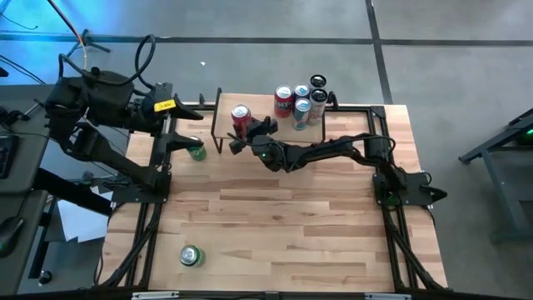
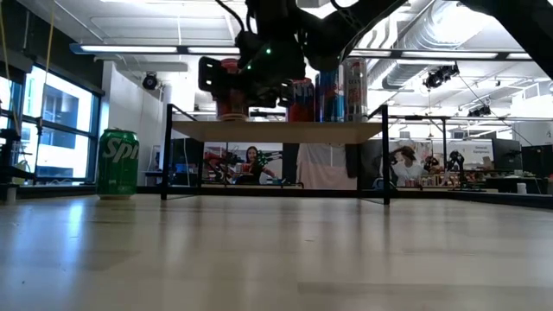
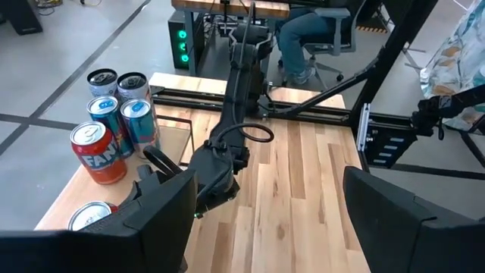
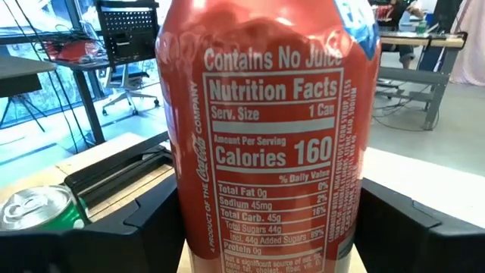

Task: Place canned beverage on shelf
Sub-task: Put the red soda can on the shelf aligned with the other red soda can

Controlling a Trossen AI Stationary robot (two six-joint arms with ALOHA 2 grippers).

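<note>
Right gripper [image 1: 242,133] clamped around red can [image 1: 241,118], standing upright on shelf [image 2: 276,130] beside other cans [image 1: 301,100], probably steadying before release; left gripper [image 1: 190,142] spread, empty, over green can [image 1: 196,152].

overhead, table-level, two wrists; shelf [image 1: 291,125] shared

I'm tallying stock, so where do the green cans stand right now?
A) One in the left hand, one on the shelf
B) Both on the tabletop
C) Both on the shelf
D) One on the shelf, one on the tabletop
B: one green can stands on the table beside the shelf, and the other green can stands at the table's near edge; the shelf holds only red, blue and dark cans.
</note>
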